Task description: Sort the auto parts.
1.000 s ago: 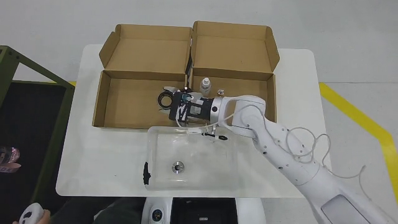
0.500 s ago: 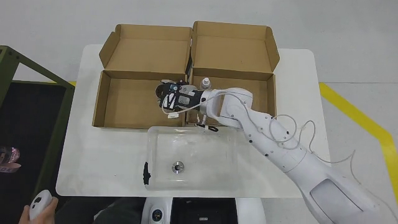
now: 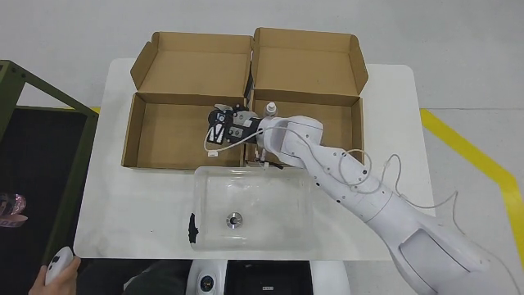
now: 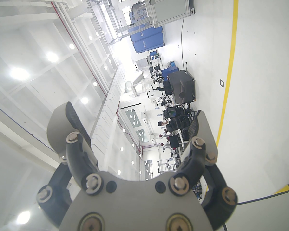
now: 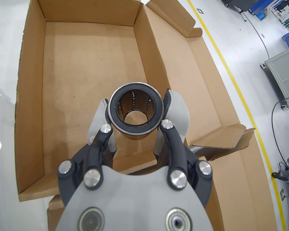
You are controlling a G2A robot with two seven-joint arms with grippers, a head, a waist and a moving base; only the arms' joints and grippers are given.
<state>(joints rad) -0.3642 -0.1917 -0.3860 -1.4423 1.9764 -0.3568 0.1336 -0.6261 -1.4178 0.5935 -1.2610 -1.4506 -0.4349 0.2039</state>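
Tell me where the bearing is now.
In the right wrist view, the bearing sits clamped in the right claw over the left cardboard box, near the right box.

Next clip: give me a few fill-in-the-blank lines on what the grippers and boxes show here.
The ___ gripper holds the bearing.
The bearing hangs over an open ___ box.
The left gripper has its jaws ___.
The clear bin holds ___ small round part.
Missing: right; cardboard; open; one.
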